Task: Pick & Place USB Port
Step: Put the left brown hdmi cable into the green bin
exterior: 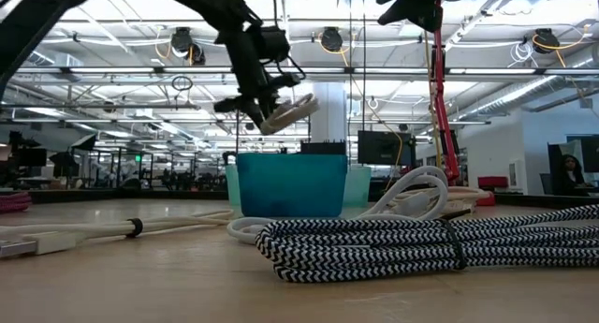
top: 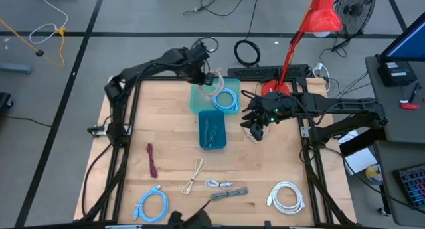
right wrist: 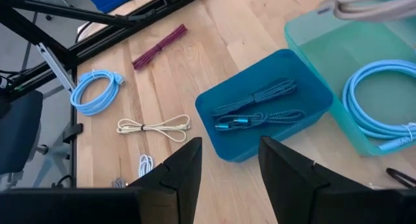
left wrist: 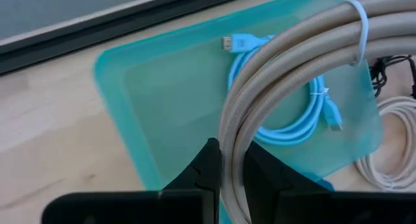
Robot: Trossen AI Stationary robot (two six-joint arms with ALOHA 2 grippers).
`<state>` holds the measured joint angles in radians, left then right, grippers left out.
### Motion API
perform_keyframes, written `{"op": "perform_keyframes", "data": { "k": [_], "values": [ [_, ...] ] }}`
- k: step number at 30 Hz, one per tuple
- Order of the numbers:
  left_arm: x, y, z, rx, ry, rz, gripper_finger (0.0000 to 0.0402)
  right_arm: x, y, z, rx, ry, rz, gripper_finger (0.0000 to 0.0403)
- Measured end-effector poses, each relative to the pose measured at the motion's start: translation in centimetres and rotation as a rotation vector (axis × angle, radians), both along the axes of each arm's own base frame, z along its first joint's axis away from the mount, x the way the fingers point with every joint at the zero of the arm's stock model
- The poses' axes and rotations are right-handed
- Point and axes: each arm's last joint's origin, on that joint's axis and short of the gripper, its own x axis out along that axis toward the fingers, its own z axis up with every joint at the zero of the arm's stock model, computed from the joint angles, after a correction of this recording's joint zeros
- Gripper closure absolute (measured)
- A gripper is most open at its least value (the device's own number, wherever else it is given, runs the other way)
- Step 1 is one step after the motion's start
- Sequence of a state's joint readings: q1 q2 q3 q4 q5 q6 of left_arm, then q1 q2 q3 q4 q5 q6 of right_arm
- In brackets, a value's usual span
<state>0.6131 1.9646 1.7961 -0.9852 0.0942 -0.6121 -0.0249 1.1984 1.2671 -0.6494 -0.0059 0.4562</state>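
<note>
My left gripper (top: 207, 76) hangs over the light teal tray (top: 199, 101) at the table's far side, shut on a beige coiled cable (exterior: 290, 111) that is bound by a pale tie (left wrist: 361, 30). A light blue cable (left wrist: 292, 123) lies coiled in that tray. Nearer sits a dark blue bin (top: 212, 129) with braided cables (right wrist: 257, 107) in it. My right gripper (top: 255, 127) is open and holds nothing; it hovers right of both containers, high above the table (exterior: 416, 0). Its fingers stand wide apart in the right wrist view (right wrist: 231, 165). My left gripper pinches the beige coil's bundled strands (left wrist: 233, 143) between its two fingers (left wrist: 207, 169). It comes from above, slanting down. The coil is lifted clear and hangs tilted above the teal tray (exterior: 281, 112).
Loose cables lie on the near half of the table: maroon (top: 153, 159), beige (top: 196, 174), light blue (top: 153, 204), black-and-white braided (top: 229, 194) and white (top: 287, 194). Another pale coil (left wrist: 390, 146) lies right of the tray. A red lamp (top: 292, 50) stands at the far right.
</note>
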Motion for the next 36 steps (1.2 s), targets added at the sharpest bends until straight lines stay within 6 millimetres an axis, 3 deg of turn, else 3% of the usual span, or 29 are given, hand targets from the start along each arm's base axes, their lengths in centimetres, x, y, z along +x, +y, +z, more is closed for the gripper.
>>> {"op": "perform_keyframes", "data": {
  "k": [9,20,30,36],
  "values": [
    [3.1,-0.2,-2.8,-0.058,0.022,-0.012,0.0363,-0.1,0.0,-0.1,0.003,0.014,-0.002,0.0261],
    [6.2,0.0,-3.5,-0.029,0.024,0.036,0.0363,0.0,0.0,0.0,0.013,-0.001,-0.01,0.0261],
    [6.7,0.3,-4.6,-0.054,0.125,0.02,0.0363,0.0,0.6,0.0,0.023,0.001,0.004,0.0261],
    [4.8,0.1,-4.8,-0.087,0.306,-0.033,0.0363,-0.1,0.5,-0.1,0.023,0.01,0.003,0.0261]
  ]
}}
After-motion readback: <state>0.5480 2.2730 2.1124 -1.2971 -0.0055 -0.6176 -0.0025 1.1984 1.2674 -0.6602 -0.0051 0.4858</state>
